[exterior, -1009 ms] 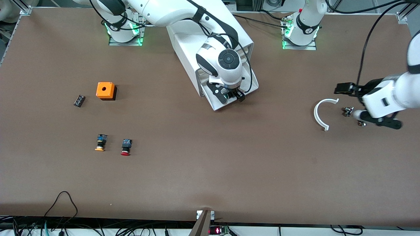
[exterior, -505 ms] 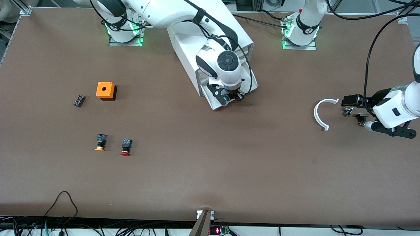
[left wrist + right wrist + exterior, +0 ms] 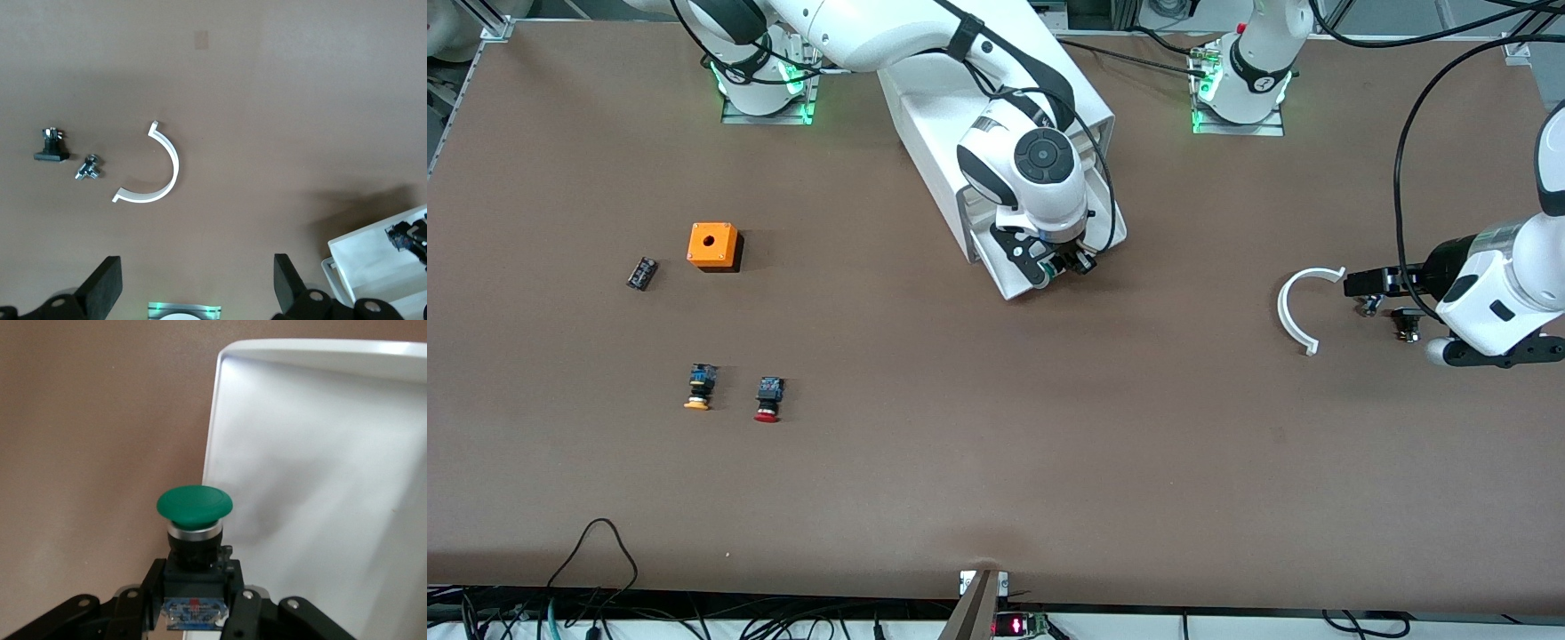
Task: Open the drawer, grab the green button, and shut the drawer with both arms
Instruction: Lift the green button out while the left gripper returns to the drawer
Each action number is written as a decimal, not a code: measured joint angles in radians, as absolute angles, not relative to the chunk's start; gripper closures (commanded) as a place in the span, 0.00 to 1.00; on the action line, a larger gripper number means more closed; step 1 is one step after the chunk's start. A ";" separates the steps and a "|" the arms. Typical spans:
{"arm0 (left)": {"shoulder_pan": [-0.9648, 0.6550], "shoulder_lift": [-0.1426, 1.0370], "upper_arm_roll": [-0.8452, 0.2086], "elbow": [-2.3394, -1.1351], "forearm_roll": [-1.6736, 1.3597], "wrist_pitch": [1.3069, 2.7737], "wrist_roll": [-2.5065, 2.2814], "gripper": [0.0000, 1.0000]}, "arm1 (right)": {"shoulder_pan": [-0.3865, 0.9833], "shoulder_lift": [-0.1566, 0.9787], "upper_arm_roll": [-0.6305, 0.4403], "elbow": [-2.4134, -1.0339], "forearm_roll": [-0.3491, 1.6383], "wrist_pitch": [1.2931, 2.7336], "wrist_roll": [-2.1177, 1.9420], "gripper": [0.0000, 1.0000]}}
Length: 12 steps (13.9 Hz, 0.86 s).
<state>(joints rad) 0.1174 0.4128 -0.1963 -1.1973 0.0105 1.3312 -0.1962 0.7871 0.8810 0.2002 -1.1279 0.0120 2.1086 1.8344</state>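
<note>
The white cabinet [image 3: 925, 107] lies at the table's middle with its lowest drawer [image 3: 1007, 277] pulled open toward the front camera. My right gripper [image 3: 1062, 263] hangs over the drawer's front edge, shut on the green button [image 3: 194, 503]. The button's black body and blue rear end sit between the fingers, and its cap is over the drawer's rim [image 3: 212, 453]. The drawer's inside [image 3: 313, 487] shows bare white. My left gripper [image 3: 1385, 299] is open and empty over the table at the left arm's end, its fingers [image 3: 105, 283] spread wide. The open drawer also shows in the left wrist view [image 3: 370, 257].
A white arc piece [image 3: 1300, 309] and two small metal parts [image 3: 1368, 302] lie under the left gripper. An orange box [image 3: 713, 245], a small black part [image 3: 641, 273], an orange-capped button [image 3: 699, 387] and a red-capped button [image 3: 768, 399] lie toward the right arm's end.
The left gripper has moved toward the front camera and the left arm's end. The right gripper has shifted slightly over the drawer's front with the green button in it.
</note>
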 measured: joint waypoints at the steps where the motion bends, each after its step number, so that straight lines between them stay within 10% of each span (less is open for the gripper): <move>1: 0.117 0.412 -0.200 -1.201 0.010 1.331 -0.237 0.00 | 0.787 0.881 0.198 -1.125 0.012 2.108 1.834 1.00; 5: 0.114 0.381 -0.247 -1.320 0.010 1.404 -0.370 0.02 | 0.761 0.860 0.190 -1.106 0.008 2.095 1.776 1.00; 12: 0.105 0.297 -0.315 -1.849 0.010 2.062 -0.528 0.02 | 0.602 0.785 0.187 -1.101 0.007 2.007 1.338 1.00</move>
